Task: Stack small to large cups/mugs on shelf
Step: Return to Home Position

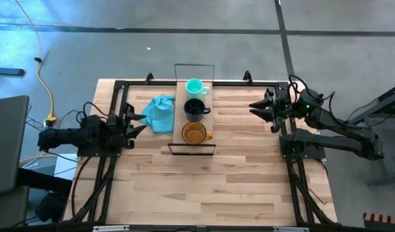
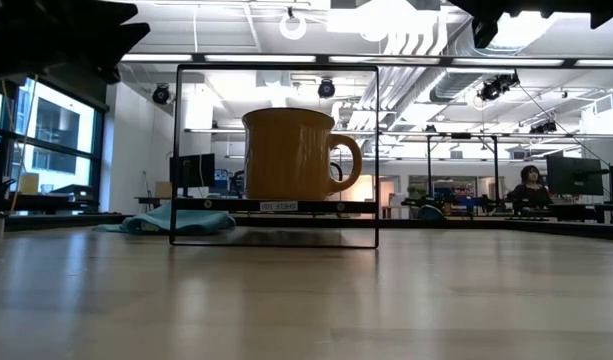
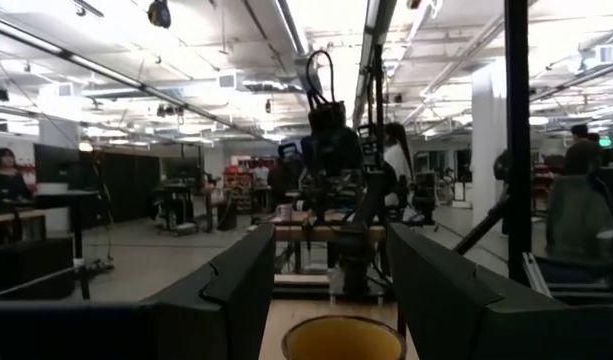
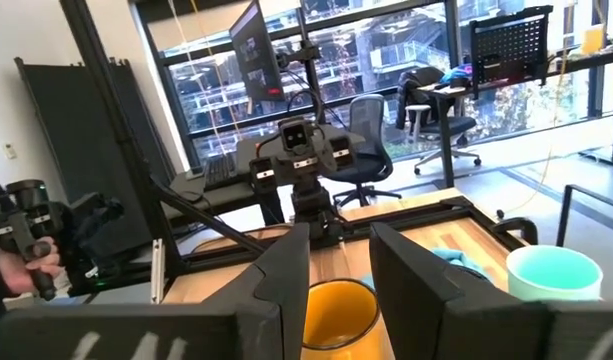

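Shelf (image 1: 187,122): narrow light-wood plank with a black wire frame (image 1: 192,150) at each end. It lies lengthwise, front to back, on the far middle of the surface (image 1: 184,187).

Contents, three handled mugs, all upright and in one row along the plank:
- Teal mug (image 1: 195,86): smallest, at the far end.
- Black mug (image 1: 194,108): middle place, just beside the teal one.
- Amber mug (image 1: 194,133): largest, at the near end, handle toward the robot's right. In the low view it hides the other two.

Cloth (image 1: 160,113): light blue, crumpled, on the surface just left of the shelf.

Left claw (image 1: 143,122): at the left side of the surface, pointing toward the shelf, tips near the cloth. The fingers are apart and hold nothing; its wrist view shows the amber mug's rim between them, farther off.

Right claw (image 1: 260,109): at the right side of the surface, well apart from the shelf and pointing toward it. The fingers are apart and hold nothing.

Background: a seated person (image 2: 531,185) in the room beyond.
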Controlling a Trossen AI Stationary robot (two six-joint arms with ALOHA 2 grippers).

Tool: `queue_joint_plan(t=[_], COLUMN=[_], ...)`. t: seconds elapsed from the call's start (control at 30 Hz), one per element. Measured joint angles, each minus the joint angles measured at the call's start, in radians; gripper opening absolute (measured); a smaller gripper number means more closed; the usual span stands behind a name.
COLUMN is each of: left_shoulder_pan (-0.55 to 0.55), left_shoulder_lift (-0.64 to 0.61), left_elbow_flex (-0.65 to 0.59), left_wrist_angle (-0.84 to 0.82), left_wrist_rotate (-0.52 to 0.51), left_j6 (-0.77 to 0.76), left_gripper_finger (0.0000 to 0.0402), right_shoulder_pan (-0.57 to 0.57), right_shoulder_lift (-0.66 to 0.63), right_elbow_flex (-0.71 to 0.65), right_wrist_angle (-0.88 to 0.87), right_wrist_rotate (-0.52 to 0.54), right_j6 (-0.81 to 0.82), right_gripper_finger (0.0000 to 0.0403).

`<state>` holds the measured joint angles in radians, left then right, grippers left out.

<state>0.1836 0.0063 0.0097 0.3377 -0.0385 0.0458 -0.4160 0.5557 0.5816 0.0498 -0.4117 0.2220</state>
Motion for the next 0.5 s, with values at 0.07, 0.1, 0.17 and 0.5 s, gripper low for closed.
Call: queue_joint_plan(t=[0.07,0.1,0.17,0.5], left_shoulder_pan=[-0.026,-0.040,-0.068,-0.112], left_shoulder_lift=[0.000,0.000,0.000,0.000], left_elbow_flex=[0.000,0.000,0.000,0.000], left_wrist_angle=[0.011,0.011,0.005,-0.143], left_wrist_rotate=[-0.038,-0.054,-0.080,-0.089], left_j6=[0.013,0.022,0.036,0.017], left_gripper_finger=[0.0182,0.0182,0.0182,0.0182], right_shoulder_pan=[0.000,0.000,0.000,0.000], right_shoulder_lift=[0.001,0.001,0.001,0.001], right_elbow_flex=[0.000,0.000,0.000,0.000], right_wrist_angle=[0.001,0.002,0.002,-0.001], right_wrist_rotate=[0.004,0.004,0.004,0.014], right_j6=[-0.005,-0.006,-0.006,-0.013], right_gripper_finger=[0.0099,0.0099,0.0099,0.0099])
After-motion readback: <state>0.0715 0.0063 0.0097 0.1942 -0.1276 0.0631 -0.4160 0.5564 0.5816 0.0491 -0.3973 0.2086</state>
